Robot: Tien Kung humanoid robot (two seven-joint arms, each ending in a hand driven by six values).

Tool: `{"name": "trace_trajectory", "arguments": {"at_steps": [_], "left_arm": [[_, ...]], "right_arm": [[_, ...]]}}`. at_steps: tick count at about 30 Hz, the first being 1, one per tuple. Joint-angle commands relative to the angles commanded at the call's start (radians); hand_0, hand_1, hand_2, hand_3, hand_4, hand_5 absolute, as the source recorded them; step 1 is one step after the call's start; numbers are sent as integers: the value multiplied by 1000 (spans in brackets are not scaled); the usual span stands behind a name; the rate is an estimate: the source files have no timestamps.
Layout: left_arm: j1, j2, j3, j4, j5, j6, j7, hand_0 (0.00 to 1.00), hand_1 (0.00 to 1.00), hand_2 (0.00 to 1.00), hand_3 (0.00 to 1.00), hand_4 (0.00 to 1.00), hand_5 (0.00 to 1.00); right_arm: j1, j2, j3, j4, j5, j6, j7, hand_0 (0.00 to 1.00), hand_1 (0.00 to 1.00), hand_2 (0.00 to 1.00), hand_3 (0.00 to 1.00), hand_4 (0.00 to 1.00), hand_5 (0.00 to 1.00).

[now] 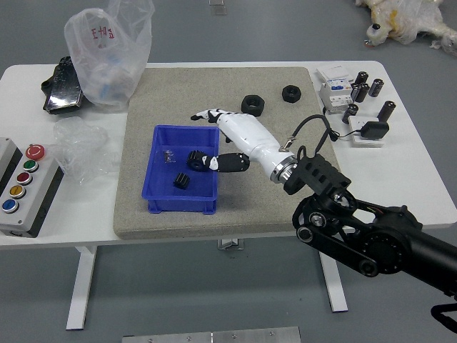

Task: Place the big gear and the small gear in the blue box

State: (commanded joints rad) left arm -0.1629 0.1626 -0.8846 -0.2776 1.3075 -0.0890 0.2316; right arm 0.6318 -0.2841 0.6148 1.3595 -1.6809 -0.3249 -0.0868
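- Head view: the right robot hand point(246, 136), with a smooth white shell and black finger parts, reaches in over the right side of the blue, straight-walled rectangular box point(181, 206). Its fingers stretch out loosely toward the box's far right corner, the thumb apart below them, and it grips nothing.
- The big gear point(194, 158), dark, round and ridged, lies in the blue box beside the thumb tip; whether they touch I cannot tell.
- The small gear point(181, 181), a stubby black toothed piece, lies in the box too, nearer the desk's front edge.
- A small shiny piece point(168, 156) sits by the box's left wall, too small to make out.
- Beneath the box spreads a speckled grey-beige mat point(164, 96), squared with rounded corners, on the smooth white desk point(18, 93).
- Two thick black rings point(252, 105) rest on its far part, apart from each other.
- Left of the mat are crumpled clear plastic point(82, 146), a filmy translucent bag point(107, 61) and a grey-white control box point(32, 207) with round coloured buttons.
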Motion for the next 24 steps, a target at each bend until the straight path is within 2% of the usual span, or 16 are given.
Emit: {"name": "trace_trajectory", "arguments": {"at_steps": [2, 5, 6, 10, 11, 12, 17, 18, 23, 24], "left_arm": [[2, 0, 3, 1, -5, 2, -1, 667, 587, 575, 657, 740, 387], [5, 1, 7, 2, -11, 5, -4, 667, 587, 575, 657, 740, 387], [6, 1, 10, 2, -15, 6, -5, 667, 587, 575, 656, 739, 386], [7, 0, 19, 4, -26, 9, -11, 667, 587, 575, 656, 739, 386], [8, -1, 20, 4, -27, 10, -11, 667, 587, 575, 656, 739, 386], [9, -1, 21, 5, -27, 10, -12, 667, 587, 575, 656, 739, 386], [10, 1, 24, 7, -27, 11, -17, 667, 587, 575, 656, 739, 386], [9, 1, 27, 7, -30, 11, -18, 667, 587, 574, 656, 739, 386], [5, 0, 42, 6, -41, 12, -24, 667, 587, 574, 656, 739, 386], [5, 0, 44, 6, -43, 12, -25, 668, 587, 575, 655, 739, 385]], "right_arm": [[-38, -31, 57, -1, 62, 4, 37, 413, 700, 762, 734, 717, 255], [-112, -77, 158, -9, 182, 34, 107, 413, 700, 762, 734, 717, 255], [-134, -86, 186, -10, 218, 43, 128, 504, 667, 723, 694, 747, 320], [-236, -114, 302, -22, 374, 92, 218, 504, 667, 723, 694, 747, 320], [-259, -117, 326, -25, 410, 102, 237, 504, 667, 723, 694, 747, 320], [-284, -119, 351, -30, 449, 113, 258, 622, 682, 717, 682, 776, 402], [-380, -108, 458, -48, 622, 150, 324, 622, 682, 717, 682, 776, 402], [-387, -104, 471, -50, 646, 155, 331, 686, 694, 717, 680, 797, 445], [-397, -88, 506, -48, 766, 169, 350, 686, 694, 717, 680, 797, 445], [-397, -86, 510, -45, 781, 169, 352, 689, 695, 717, 680, 805, 470]]}}
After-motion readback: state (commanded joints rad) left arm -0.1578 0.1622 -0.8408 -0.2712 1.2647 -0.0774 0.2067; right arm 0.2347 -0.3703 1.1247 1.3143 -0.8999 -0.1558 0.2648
